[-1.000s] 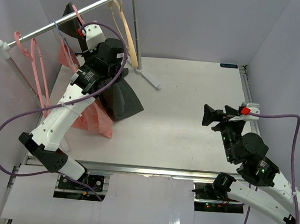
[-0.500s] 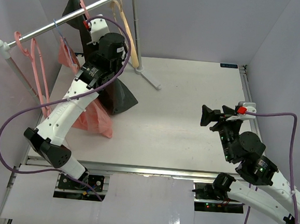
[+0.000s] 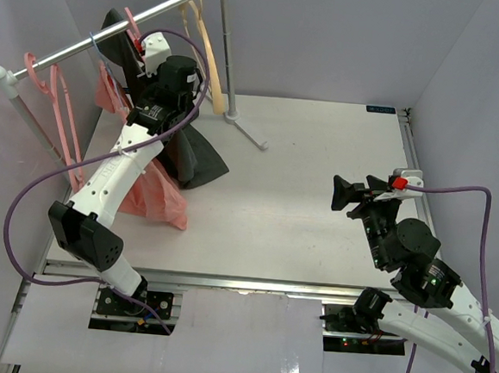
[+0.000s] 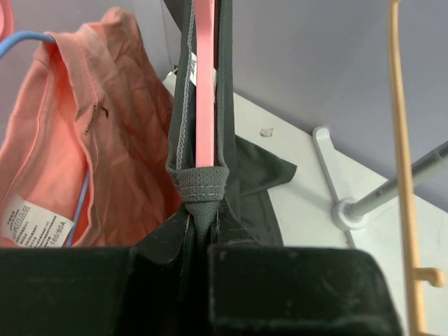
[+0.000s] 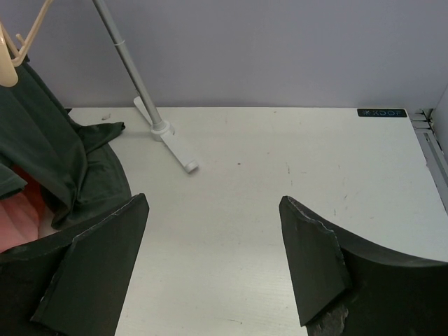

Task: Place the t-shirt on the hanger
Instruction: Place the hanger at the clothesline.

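White arm links (image 3: 117,172), black joint housings (image 3: 418,243), purple cables (image 3: 448,191), red wrist tabs (image 3: 398,182), black wedge-shaped pincer fingers (image 5: 315,259).

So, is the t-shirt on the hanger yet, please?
Partly on: the hanger runs inside the collar of the t-shirt, whose rim the left tool pinches.

Dark charcoal t-shirt (image 4: 246,170), hanging crumpled, salmon-pink hanger (image 4: 204,84) passing through its stitched opening

Table (image 3: 319,175): rack foot (image 3: 247,129), t-shirt (image 3: 201,165) pooled.
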Robot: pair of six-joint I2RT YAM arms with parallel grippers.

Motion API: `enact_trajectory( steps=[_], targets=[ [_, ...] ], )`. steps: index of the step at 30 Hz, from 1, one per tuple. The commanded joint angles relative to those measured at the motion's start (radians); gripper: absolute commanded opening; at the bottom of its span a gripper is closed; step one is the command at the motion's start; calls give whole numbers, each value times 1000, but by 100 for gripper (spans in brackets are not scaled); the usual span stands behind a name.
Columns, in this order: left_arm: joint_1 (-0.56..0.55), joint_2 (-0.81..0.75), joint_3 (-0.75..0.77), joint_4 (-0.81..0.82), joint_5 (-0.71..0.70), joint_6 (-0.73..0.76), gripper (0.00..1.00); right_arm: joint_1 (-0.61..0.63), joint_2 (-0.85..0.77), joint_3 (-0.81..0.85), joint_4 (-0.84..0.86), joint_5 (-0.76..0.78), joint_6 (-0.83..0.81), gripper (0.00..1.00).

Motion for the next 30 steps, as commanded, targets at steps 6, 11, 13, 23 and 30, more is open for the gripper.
enact_trajectory(
  steps=[6, 11, 13, 23, 30],
  targets=[
    [41, -29, -77, 34, 53, -54, 0, 2, -8, 0, 24, -10, 14, 81],
    [41, -76, -129, 45, 110, -76, 49, 1, -5, -4, 23, -17, 16, 81],
    [41, -98, -143, 57, 144, -69, 77, 1, -2, -2, 20, -17, 14, 82],
    [36, -309, -132, 28, 541, 35, 98, 2, -3, 0, 16, -13, 15, 83],
    [32, -379, -76, 2, 735, 200, 98, 1, 6, -1, 28, -15, 11, 84]
  ],
)
